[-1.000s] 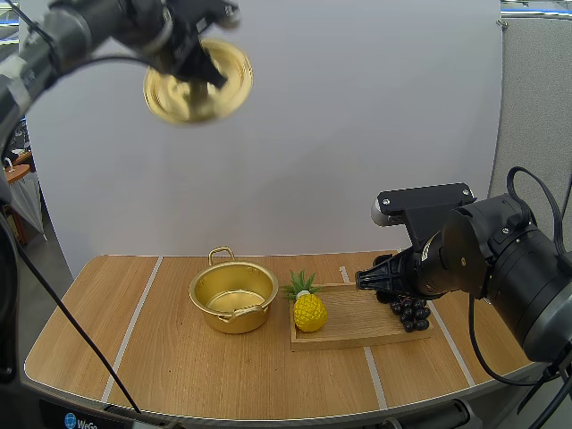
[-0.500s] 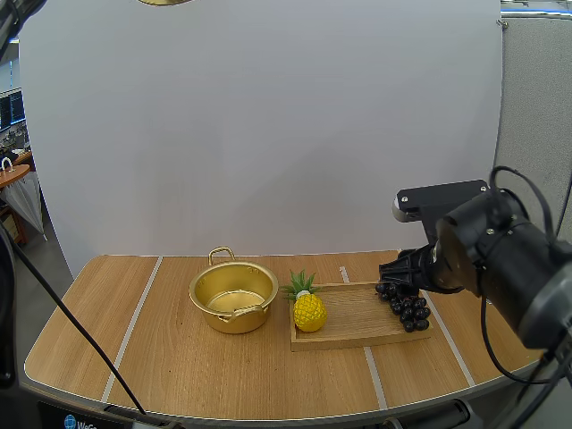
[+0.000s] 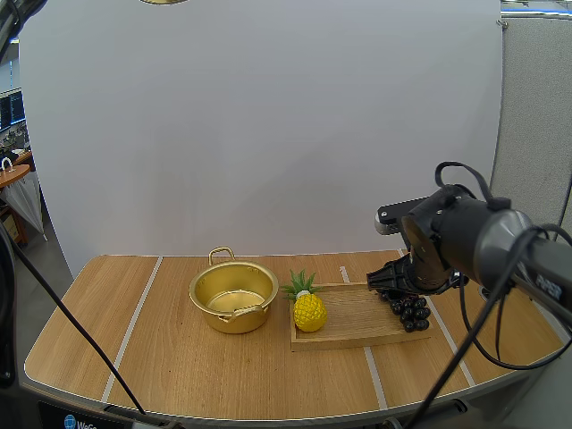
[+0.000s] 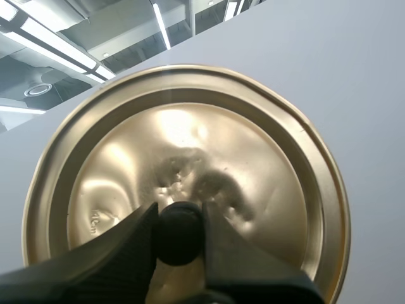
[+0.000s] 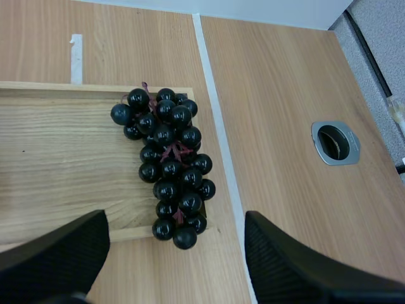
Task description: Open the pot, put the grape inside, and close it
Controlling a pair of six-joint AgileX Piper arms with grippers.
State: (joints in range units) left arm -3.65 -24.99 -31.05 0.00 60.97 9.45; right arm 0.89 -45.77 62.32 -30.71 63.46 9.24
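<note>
The gold pot [image 3: 232,298] stands open on the table, left of a wooden tray [image 3: 356,323]. Its gold lid [image 4: 183,171] is held high in the air; my left gripper [image 4: 180,232] is shut on the lid's black knob [image 4: 179,233]. A sliver of the lid [image 3: 165,2] shows at the top edge of the high view. A bunch of dark grapes [image 5: 167,163] lies at the tray's right end [image 5: 57,171]. My right gripper [image 5: 174,253] hovers over the grapes, open, its fingers [image 5: 57,253] wide apart on either side of the bunch and touching nothing. From above, the right gripper [image 3: 386,283] is over the grapes [image 3: 409,311].
A toy pineapple [image 3: 308,307] stands on the tray's left end, between the pot and the grapes. White tape lines [image 3: 132,326] run across the table. A round metal cable hole [image 5: 335,142] sits in the table right of the grapes.
My left arm has raised the lid up to the top edge of the high view. My right arm has shifted and turned over the grapes on the tray.
</note>
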